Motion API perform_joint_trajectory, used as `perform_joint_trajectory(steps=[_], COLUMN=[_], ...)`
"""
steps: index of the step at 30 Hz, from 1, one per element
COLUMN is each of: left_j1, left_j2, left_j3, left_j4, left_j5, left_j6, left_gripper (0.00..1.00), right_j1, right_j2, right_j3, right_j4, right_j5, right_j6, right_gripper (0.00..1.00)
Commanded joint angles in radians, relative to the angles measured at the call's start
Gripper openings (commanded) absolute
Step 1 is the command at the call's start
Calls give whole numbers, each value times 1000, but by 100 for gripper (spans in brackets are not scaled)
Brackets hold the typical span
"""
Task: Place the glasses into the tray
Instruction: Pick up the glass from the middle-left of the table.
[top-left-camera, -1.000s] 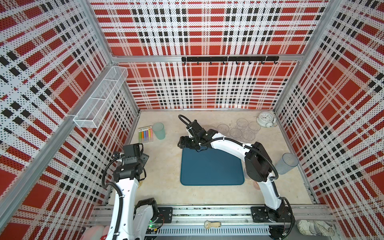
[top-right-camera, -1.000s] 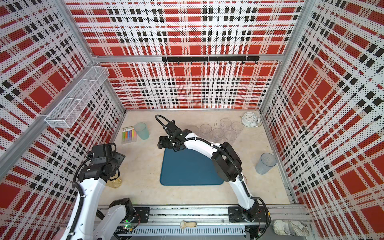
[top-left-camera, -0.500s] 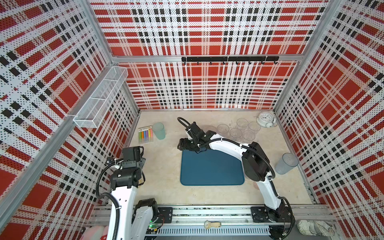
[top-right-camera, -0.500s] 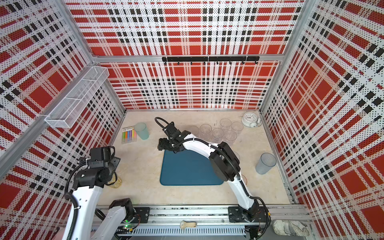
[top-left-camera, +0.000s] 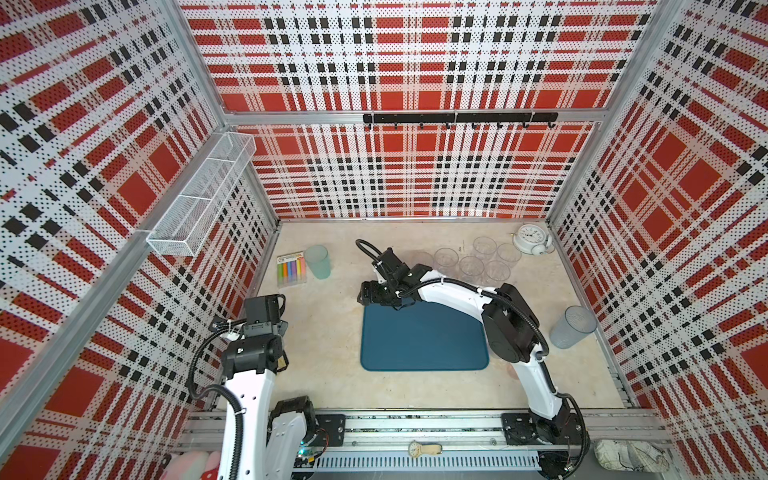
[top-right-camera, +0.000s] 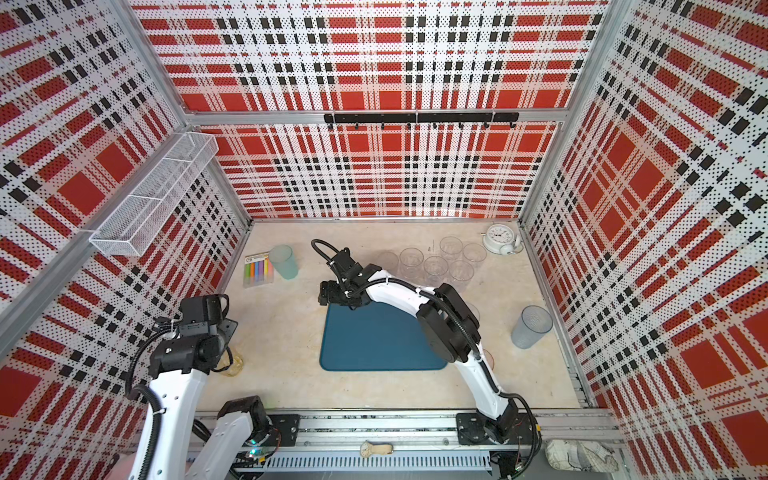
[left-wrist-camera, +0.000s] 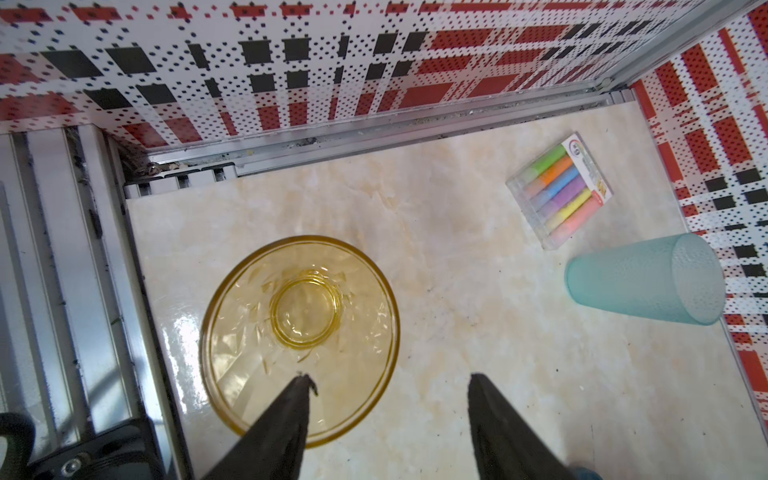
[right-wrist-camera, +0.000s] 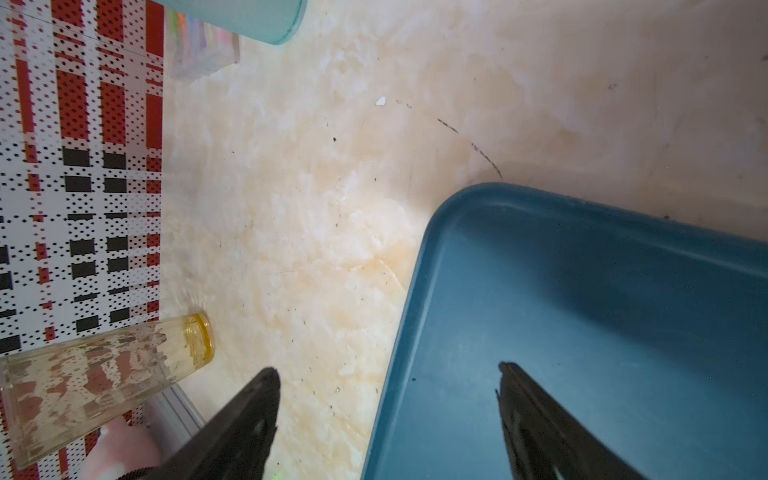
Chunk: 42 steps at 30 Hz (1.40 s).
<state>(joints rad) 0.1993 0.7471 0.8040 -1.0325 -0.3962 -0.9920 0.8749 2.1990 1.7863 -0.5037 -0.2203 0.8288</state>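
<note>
My left pincer (left-wrist-camera: 390, 379) is apart and holds nothing. It hangs over the amber tumbler (left-wrist-camera: 299, 332), which stands upright on the tabletop (top-left-camera: 332, 332) well to the left of the tray's near-left corner, close to the side wall. In the left wrist view one finger lies over the tumbler's mouth and the other lies outside its rim; I cannot tell whether either finger touches the glass. My right pincer (right-wrist-camera: 387, 370) is also apart and holds nothing. It hangs over the far-left corner of the tray (top-left-camera: 424, 340), with one finger above the tray floor and the other above bare tabletop just outside the rim. The dark teal-blue tray lies flat at the middle of the tabletop. Every glass in view stands outside the tray:

- The mint-green tumbler (top-left-camera: 318, 262) stands beyond the far-left corner and well apart from it, just beside a marker pack (top-left-camera: 291, 270).
- A cluster of clear tumblers (top-left-camera: 471, 266) stands beyond the far edge, toward the right.
- The blue-grey tumbler (top-left-camera: 571, 326) stands to the right of the tray, near the side wall.

A white alarm clock (top-left-camera: 532, 239) sits beyond the clear tumblers, farther from the tray.
</note>
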Motion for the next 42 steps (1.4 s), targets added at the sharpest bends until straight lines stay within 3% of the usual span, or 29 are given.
perform_joint_trajectory(steps=[1,9,13,17,20,27,32,42], left_j1=[32,141,232,267,263,249,189,25], left_j2=[19,63,113,121,135,149,166,192], left_j3=[-29,-102,-107,-93,-104,-90,-56,-35], left_j4=[59,170,226,219,207,219,240,287], left_j5=[20,130,238,249,278,322,356,326], left_j6=[31,89,140,178,184,190,221,207], left_gripper=[63,61,55,46,28,16,1,0], right_j1=[7,7,7,6,6,4,-4,-10], right_j2=[-8,-22,-32,-44,-41,-27,-30,-61], right_j3=[-1,-23,-52,-85,-98,-93,-101,-145], right_j4=[20,25,44,60,74,87,85,120], right_j5=[7,31,36,50,50,41,48,53], right_j6=[3,-3,2,5,11,14,8,21], right_gripper=[85,85,85,85,85,85,85,85])
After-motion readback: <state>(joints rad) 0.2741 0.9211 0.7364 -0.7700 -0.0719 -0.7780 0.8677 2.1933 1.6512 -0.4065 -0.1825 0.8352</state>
